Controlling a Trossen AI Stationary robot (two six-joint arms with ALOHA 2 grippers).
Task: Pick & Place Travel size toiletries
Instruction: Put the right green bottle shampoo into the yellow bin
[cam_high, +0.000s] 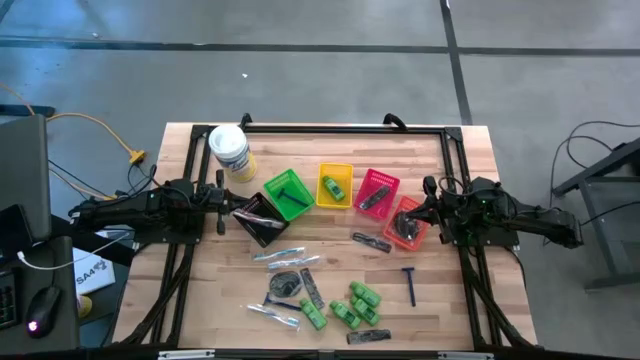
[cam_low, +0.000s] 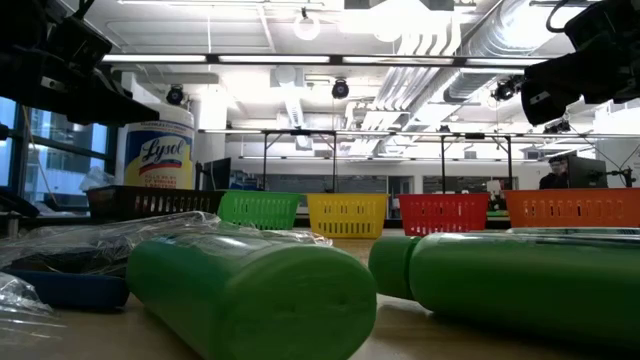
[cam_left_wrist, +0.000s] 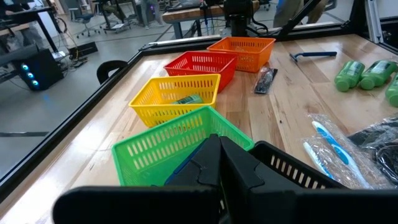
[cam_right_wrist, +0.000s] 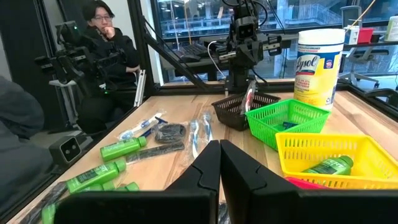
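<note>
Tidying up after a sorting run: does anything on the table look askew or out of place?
Mostly tidy. The five baskets sit in a bent row; the black basket is turned at an angle beside the green basket. Many toiletries, like the blue razor and green bottles, lie loose.

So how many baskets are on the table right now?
5, in a row across the middle: black nearest the left arm, then green, yellow, red, and orange by the right arm. None appear hidden.
</note>
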